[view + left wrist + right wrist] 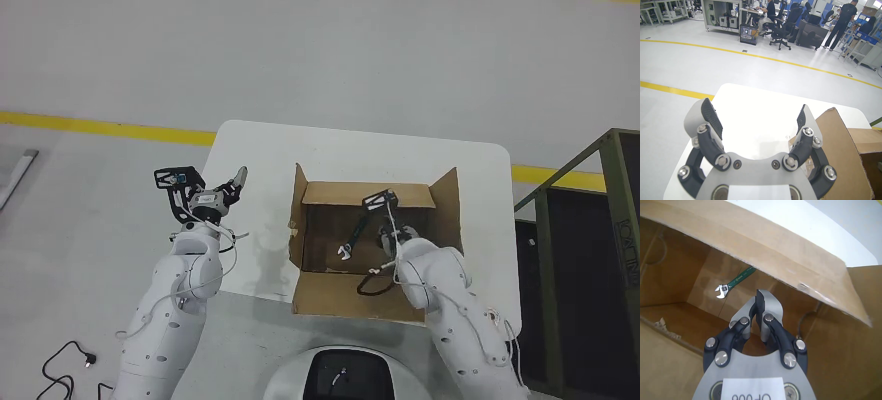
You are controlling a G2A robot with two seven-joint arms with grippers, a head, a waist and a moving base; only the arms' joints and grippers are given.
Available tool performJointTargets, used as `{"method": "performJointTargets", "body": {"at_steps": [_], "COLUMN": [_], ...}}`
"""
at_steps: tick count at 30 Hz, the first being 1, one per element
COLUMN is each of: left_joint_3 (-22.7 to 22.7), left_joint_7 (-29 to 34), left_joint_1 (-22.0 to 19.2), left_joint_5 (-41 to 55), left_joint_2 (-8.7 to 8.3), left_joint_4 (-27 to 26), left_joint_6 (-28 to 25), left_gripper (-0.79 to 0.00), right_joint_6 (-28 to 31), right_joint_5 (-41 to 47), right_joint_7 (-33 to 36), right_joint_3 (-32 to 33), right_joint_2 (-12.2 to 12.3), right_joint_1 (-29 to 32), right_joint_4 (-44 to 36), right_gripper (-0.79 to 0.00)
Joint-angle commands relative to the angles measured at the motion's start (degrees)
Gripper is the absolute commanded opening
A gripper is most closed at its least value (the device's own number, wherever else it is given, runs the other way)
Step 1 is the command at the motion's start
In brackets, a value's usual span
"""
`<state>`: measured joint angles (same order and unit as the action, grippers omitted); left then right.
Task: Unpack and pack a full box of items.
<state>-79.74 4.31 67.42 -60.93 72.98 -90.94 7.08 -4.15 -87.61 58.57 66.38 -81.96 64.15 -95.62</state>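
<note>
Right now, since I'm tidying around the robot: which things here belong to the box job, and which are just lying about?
Job: cardboard box; wrench inside it; right gripper, fingers shut, in the box; left gripper, fingers open, over the table.
Lying about: floor cable; yellow floor line; office chairs.

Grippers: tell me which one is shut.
The right gripper, down inside the cardboard box near the green wrench, is closed with nothing in it. The left gripper, over the table beside the box, is spread wide open.
</note>
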Motion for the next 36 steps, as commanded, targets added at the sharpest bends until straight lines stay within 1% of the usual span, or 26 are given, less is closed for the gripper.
{"method": "performJointTargets", "body": {"at_steps": [1, 3, 16, 18, 20, 24, 29, 31, 36], "left_joint_3": [0.0, 0.0, 0.0, 0.0, 0.0, 0.0, 0.0, 0.0, 0.0], "left_joint_7": [0.0, 0.0, 0.0, 0.0, 0.0, 0.0, 0.0, 0.0, 0.0], "left_joint_1": [0.0, 0.0, 0.0, 0.0, 0.0, 0.0, 0.0, 0.0, 0.0], "left_joint_5": [0.0, 0.0, 0.0, 0.0, 0.0, 0.0, 0.0, 0.0, 0.0], "left_joint_2": [0.0, 0.0, 0.0, 0.0, 0.0, 0.0, 0.0, 0.0, 0.0], "left_joint_4": [0.0, 0.0, 0.0, 0.0, 0.0, 0.0, 0.0, 0.0, 0.0], "left_joint_6": [0.0, 0.0, 0.0, 0.0, 0.0, 0.0, 0.0, 0.0, 0.0], "left_gripper": [0.0, 0.0, 0.0, 0.0, 0.0, 0.0, 0.0, 0.0, 0.0], "right_joint_6": [-3.66, -5.69, -5.69, -5.78, -6.88, -10.1, -10.15, -10.05, -12.39], "right_joint_5": [1.84, 2.57, 2.57, 2.69, 1.36, -0.77, -1.89, -1.54, -1.8], "right_joint_7": [-1.27, -1.99, -1.99, -3.54, -5.29, -6.23, -6.29, -6.15, -4.49], "right_joint_3": [-1.2, -1.69, -1.69, -1.86, -3.09, -6.43, -9.13, -9.2, -9.13], "right_joint_2": [-0.64, -1.01, -1.01, -1.05, -1.25, -1.97, -2.56, -2.69, -3.21], "right_joint_1": [-1.68, -2.69, -2.69, -2.07, -1.62, -1.21, -0.67, -0.54, -1.46], "right_joint_4": [4.37, 6.29, 6.29, 6.43, 6.34, 5.83, 5.78, 5.76, 7.93], "right_gripper": [-0.785, -0.785, -0.785, -0.785, -0.785, -0.785, -0.785, -0.785, -0.785]}}
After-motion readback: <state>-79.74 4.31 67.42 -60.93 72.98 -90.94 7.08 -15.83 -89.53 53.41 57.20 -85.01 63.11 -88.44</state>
